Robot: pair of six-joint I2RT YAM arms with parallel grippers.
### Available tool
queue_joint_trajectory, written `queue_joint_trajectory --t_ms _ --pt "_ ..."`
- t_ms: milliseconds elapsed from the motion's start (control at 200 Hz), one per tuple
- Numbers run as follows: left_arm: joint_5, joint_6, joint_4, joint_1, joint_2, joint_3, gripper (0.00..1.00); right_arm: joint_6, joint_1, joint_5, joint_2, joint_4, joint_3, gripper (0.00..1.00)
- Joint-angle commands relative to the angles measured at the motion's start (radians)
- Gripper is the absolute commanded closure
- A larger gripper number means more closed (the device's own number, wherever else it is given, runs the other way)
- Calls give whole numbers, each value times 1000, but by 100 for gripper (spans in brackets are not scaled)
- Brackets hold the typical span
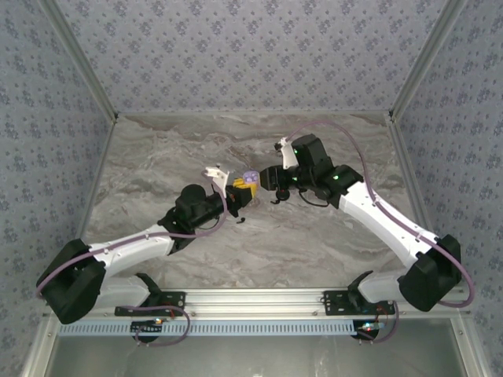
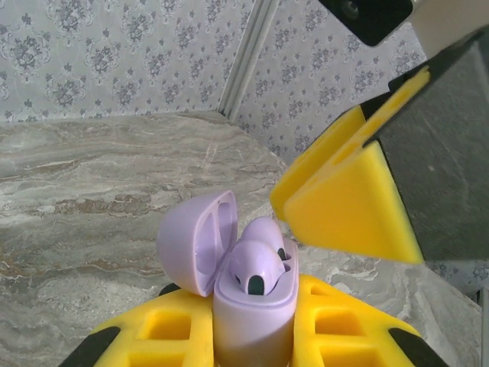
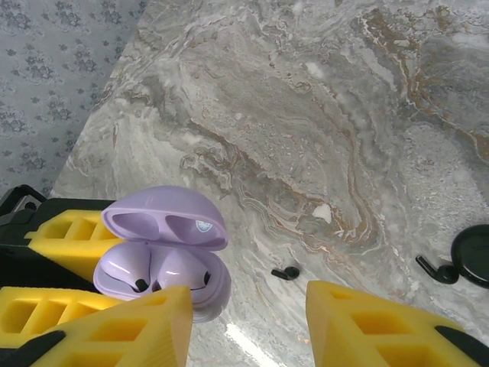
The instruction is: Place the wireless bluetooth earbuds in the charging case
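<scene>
The lavender charging case stands upright with its lid swung open, and my left gripper is shut on its body. Two lavender earbuds sit side by side in its wells. From the right wrist, the same case is at lower left with both earbuds in it. My right gripper hovers just beside and above the case, open, with nothing between its yellow fingers. From above, the case lies between the left gripper and the right gripper.
A loose black earbud lies on the marble table, also visible from above as the black earbud. A round black case with a black earbud against it sits at the right edge. Patterned walls enclose the table.
</scene>
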Motion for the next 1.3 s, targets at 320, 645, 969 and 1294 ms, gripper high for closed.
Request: queue_joint_trajectory --t_ms 320,645,969,1294 --pt "179 135 -4 -6 -70 10 90 -14 -116 -144 -30 16 -56 76" --pt "327 118 64 -6 -38 39 90 -66 -149 -341 15 53 -59 85" --pt "321 86 97 -6 2 47 90 -80 -130 -444 24 76 -58 87" --pt "251 59 76 -3 14 43 90 -91 -114 -506 15 87 -59 87"
